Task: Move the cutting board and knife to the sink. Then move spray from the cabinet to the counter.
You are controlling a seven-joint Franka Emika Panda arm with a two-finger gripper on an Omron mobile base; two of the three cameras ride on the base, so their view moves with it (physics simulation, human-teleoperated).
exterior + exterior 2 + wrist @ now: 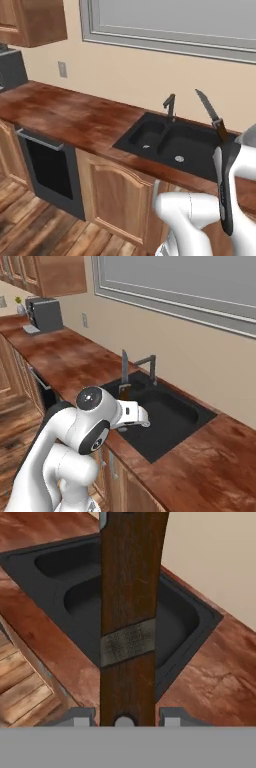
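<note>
My gripper (125, 719) is shut on the knife (129, 612), clamping its brown handle between the two fingertips (80, 718). In the left base view the knife (207, 107) stands blade up, tilted left, above my gripper (223, 141), over the right end of the black double-basin sink (170, 142). From the right base view the knife (124, 370) rises from my gripper (125, 400) at the near left corner of the sink (167, 416). The reddish-brown counter (65, 115) runs to both sides. The cutting board and the spray are out of view.
A slim dark faucet (171, 105) stands behind the sink, close to the blade. A grey coffee machine (45, 313) sits far left on the counter under a wooden wall cabinet (30, 20). A dark appliance front (47, 170) and wooden base doors (117, 200) sit below.
</note>
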